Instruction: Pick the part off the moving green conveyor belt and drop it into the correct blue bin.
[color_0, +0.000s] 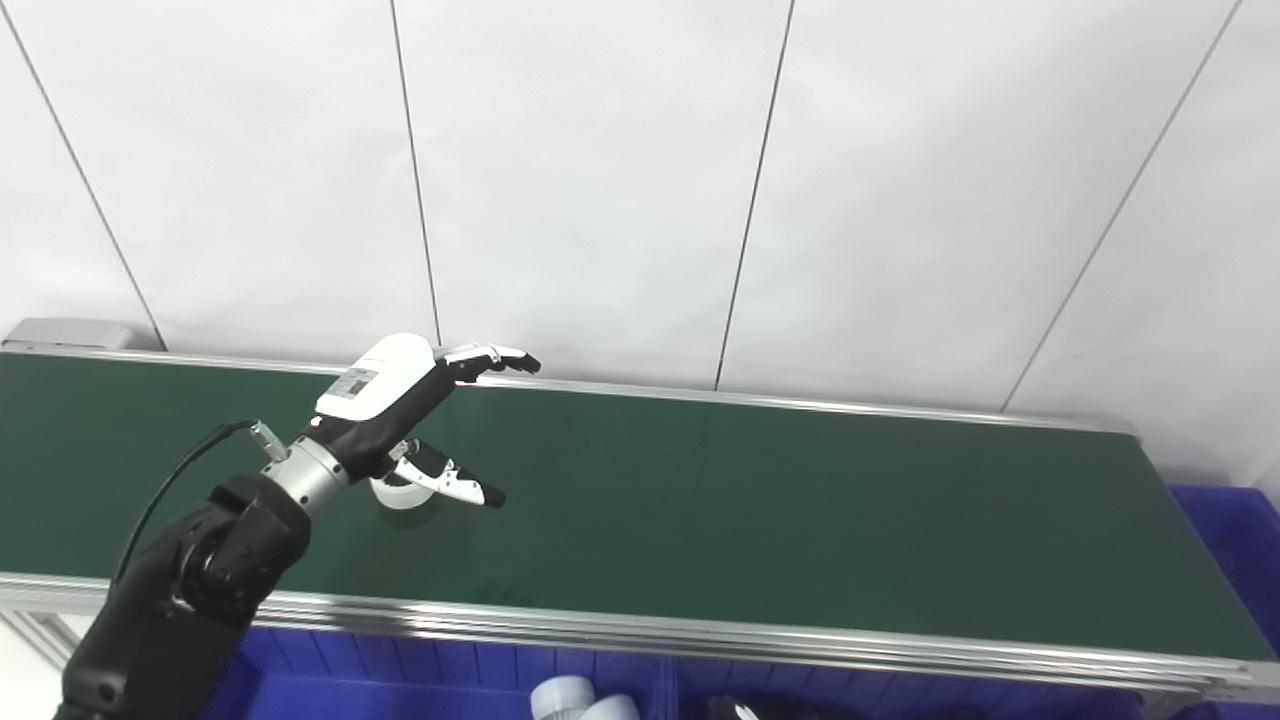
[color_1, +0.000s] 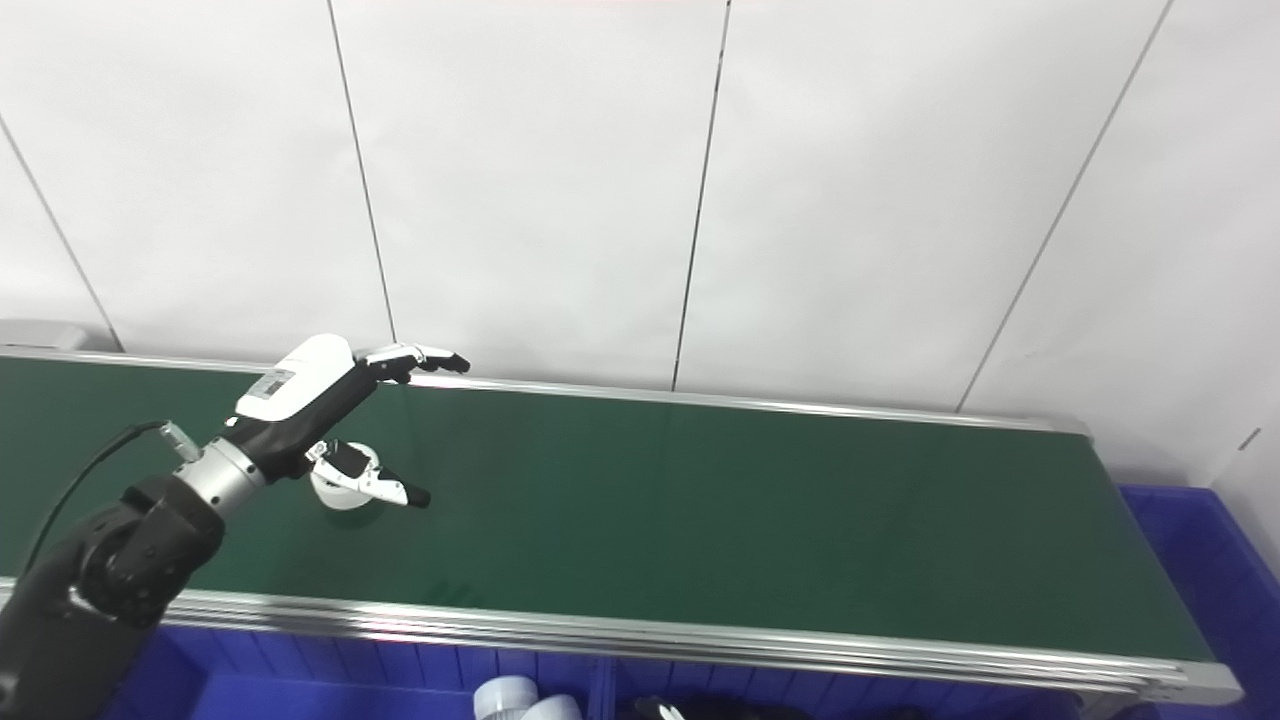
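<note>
Green conveyor belt; white part; blue bin; black-tipped white fingers.

label on left robot hand too blurred to read.

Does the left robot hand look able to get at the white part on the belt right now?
Probably yes. The left robot hand is open above the white part, fingers pointing out past it and thumb beside it, and nothing else on the green belt blocks the way.
</note>
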